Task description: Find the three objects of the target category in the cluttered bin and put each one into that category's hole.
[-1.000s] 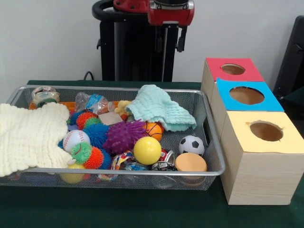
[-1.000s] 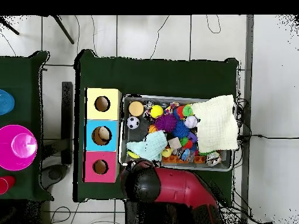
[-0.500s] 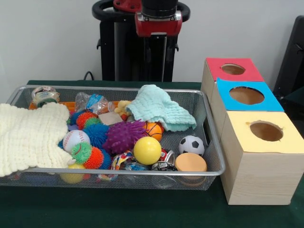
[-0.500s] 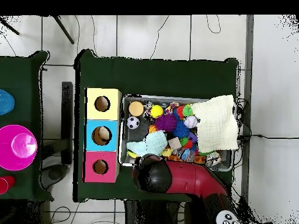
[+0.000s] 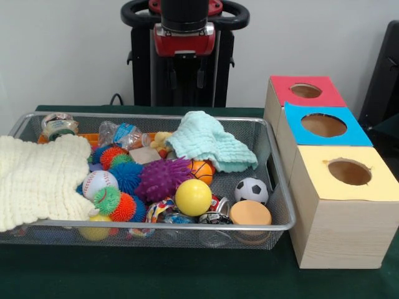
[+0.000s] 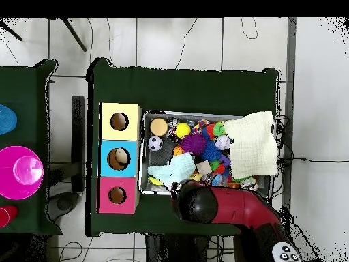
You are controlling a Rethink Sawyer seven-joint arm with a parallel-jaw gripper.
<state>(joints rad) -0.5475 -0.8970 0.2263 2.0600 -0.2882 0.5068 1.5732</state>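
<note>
Two cameras, one shared tabletop

The front view sits low and close at the tabletop's near edge, facing the robot's pedestal at the far edge. The overhead view looks straight down from high up, robot base at bottom. Both take in the bin and the three boxes

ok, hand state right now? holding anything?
Hand: hangs above the bin's far rim, holding nothing; it is open.
</note>
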